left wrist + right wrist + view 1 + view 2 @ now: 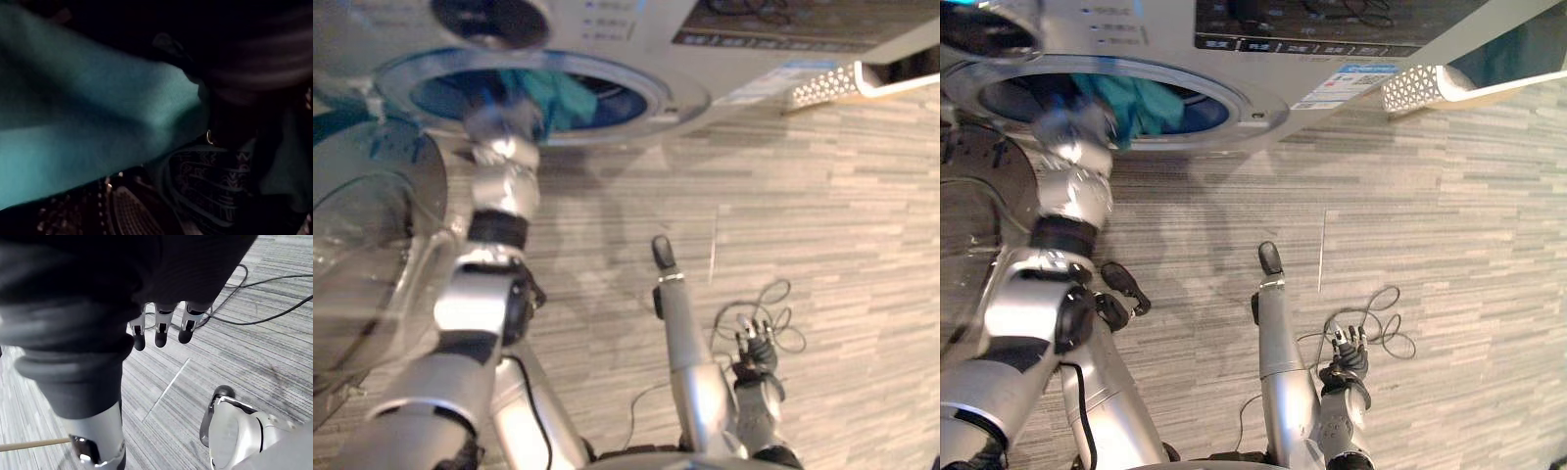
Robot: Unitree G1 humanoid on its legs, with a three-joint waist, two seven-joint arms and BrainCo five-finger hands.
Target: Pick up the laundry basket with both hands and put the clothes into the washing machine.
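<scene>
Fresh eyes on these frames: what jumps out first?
The left hand reaches into the washing machine through its round opening at the top, up against teal cloth. A white perforated laundry basket lies beside the machine on the right, and the right hand hangs open low over the floor.

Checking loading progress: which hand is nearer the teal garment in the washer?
Left. The left hand reaches into the washing machine opening at the teal garment; the right hand hangs low over the floor, far from it.
</scene>
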